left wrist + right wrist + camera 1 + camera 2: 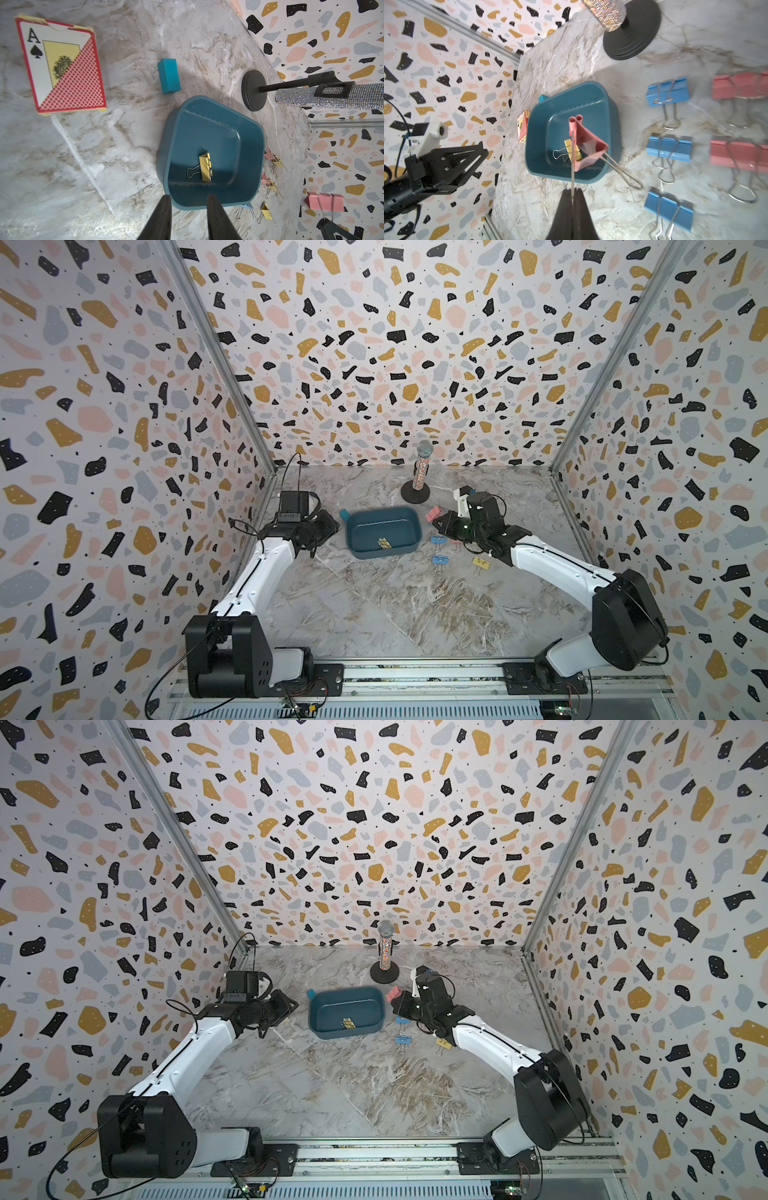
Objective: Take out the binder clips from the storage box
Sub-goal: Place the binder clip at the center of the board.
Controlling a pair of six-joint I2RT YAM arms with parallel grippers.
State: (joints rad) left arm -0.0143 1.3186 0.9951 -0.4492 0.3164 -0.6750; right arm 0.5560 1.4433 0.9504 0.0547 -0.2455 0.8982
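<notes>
Holding a pink clip [586,143] by its wire handle, the right gripper [572,190] hangs just right of the box [571,88], mid-bench; next, set it beside three blue clips [679,91], two more pink clips [724,87], perhaps three yellow clips [277,161]. One yellow clip [205,167] lies in the box; the left gripper [188,196], slightly parted, is empty.

The box [207,128] is smooth plastic with a soft sheen. The pink clip [586,145] in my right gripper [572,190] has a satin painted body and bright bare-metal wire handles [623,172]. The gripper's fingers [562,212] are matt black. The table [104,166] looks like polished marble, faintly glossy. The microphone [332,99] is crusted with glittering stones, and its base [254,90] is matt black. The card pack [60,64] is printed cardboard, frayed at the corners.
</notes>
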